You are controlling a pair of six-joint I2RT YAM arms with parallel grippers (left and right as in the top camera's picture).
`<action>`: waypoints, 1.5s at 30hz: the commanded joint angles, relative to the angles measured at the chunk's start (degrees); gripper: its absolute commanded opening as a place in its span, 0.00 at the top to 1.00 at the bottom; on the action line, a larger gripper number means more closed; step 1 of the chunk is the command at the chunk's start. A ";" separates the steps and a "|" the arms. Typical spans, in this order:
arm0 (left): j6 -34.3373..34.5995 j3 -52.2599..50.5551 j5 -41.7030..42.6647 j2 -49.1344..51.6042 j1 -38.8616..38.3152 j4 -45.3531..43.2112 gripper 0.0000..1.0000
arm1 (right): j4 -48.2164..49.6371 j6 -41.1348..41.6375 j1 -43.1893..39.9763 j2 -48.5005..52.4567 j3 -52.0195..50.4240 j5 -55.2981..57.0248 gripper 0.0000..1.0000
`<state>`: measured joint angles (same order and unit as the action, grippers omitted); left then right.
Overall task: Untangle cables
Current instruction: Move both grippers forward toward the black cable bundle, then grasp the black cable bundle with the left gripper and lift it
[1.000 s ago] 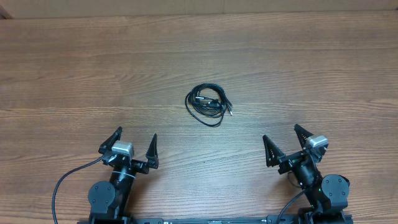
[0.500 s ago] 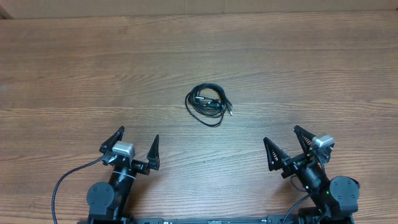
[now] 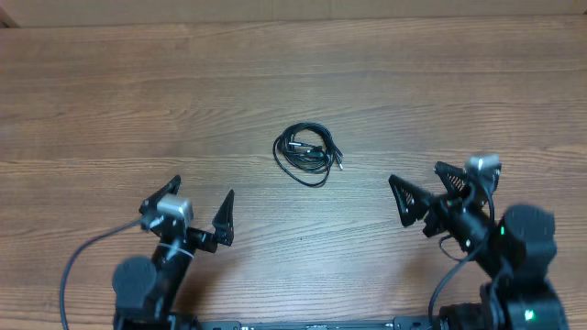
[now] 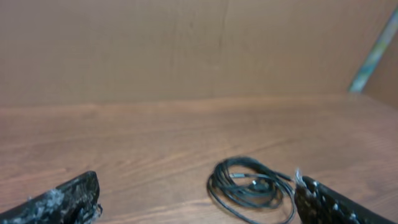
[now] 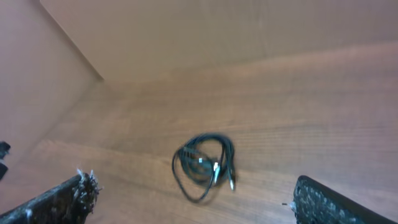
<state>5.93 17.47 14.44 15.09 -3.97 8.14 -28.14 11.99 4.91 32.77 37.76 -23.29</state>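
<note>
The cables (image 3: 307, 154) lie as one small coil of thin black cord with silvery plug tips at the middle of the wooden table. The coil also shows in the left wrist view (image 4: 249, 188) and in the right wrist view (image 5: 204, 163). My left gripper (image 3: 198, 213) is open and empty, near the front edge, left of and nearer than the coil. My right gripper (image 3: 425, 190) is open and empty, right of and nearer than the coil. In the wrist views the left gripper (image 4: 199, 202) and right gripper (image 5: 199, 202) have jaws spread wide, well short of the coil.
A thick black wire (image 3: 83, 275) runs from the left arm's base at the front. A tan wall (image 4: 186, 43) stands behind the table's far edge. The wooden tabletop (image 3: 138, 92) spreads around the coil.
The right arm has lifted and swung towards the coil, its gripper now farther forward. The left arm has lifted a little. The coil has not moved.
</note>
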 commanded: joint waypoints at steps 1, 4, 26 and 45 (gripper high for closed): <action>0.00 9.22 2.91 9.35 0.31 1.95 0.00 | -2.71 -0.02 0.26 6.32 7.89 -1.03 0.00; -0.13 20.46 6.56 21.42 0.31 4.50 0.00 | -6.43 -0.07 0.22 13.94 15.85 -3.34 0.00; -1.42 78.73 17.66 81.59 -2.10 42.75 0.00 | -32.30 -3.63 0.17 41.81 48.87 -5.42 0.00; 6.32 79.12 -11.69 106.68 -20.65 35.87 0.11 | -35.69 -1.68 0.24 49.55 48.46 -4.87 0.11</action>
<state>11.46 95.24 8.51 118.76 -24.77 44.05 -63.94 9.47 4.91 82.30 85.17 -28.05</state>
